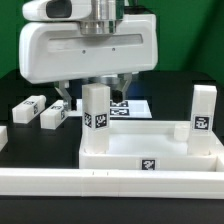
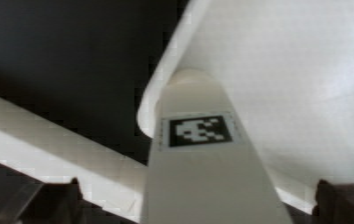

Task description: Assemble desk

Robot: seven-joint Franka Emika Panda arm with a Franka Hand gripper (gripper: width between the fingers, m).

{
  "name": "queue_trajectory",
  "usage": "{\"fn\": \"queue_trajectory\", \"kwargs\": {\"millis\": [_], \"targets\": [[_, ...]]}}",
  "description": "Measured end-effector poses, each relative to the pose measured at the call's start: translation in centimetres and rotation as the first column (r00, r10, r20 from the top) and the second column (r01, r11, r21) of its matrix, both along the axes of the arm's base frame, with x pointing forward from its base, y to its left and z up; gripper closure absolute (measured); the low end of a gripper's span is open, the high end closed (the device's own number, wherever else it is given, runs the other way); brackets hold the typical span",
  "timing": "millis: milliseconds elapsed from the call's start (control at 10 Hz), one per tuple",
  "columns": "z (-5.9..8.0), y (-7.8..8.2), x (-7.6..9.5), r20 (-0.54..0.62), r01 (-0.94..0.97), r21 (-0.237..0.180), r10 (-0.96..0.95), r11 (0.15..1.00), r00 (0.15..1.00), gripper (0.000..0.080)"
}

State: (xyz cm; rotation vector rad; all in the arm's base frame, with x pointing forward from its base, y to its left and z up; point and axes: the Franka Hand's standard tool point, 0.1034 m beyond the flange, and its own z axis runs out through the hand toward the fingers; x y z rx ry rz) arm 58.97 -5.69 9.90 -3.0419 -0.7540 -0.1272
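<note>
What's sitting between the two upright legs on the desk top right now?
A small white block. The exterior view shows it on the desk top between the leg on the exterior view's left and the leg on the exterior view's right.

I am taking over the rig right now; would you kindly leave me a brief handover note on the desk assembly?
Gripper: open, fingers either side of the upright leg, not clamping it.
Desk top: lies behind the border rail. The corner leg stands at its end on the exterior view's right.
Done: two legs stand on the top; how firmly seated, I cannot tell.
Left: the outer loose leg and inner loose leg lie on the table at the exterior view's left; fit both.
</note>
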Motion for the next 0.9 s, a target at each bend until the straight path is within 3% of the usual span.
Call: {"fn": "queue_trajectory", "kwargs": {"millis": [200, 300, 400, 700, 900], "targets": [[-0.02, 0.0, -0.01, 0.0, 0.001, 0.0, -0.001, 1.0, 1.0, 0.0401], [-0.03, 0.0, -0.02, -0.001, 0.001, 0.0, -0.001, 1.0, 1.0, 0.0401], [-0.05, 0.0, -0.03, -0.001, 0.006, 0.001, -0.006, 1.0, 1.0, 0.0511], [-0.05, 0.0, -0.02, -0.003, 0.078, 0.007, -0.078, 0.997, 0.997, 0.0511], [-0.04, -0.05, -0.01, -0.01, 0.255, 0.028, -0.254, 0.967, 0.967, 0.0511]]}}
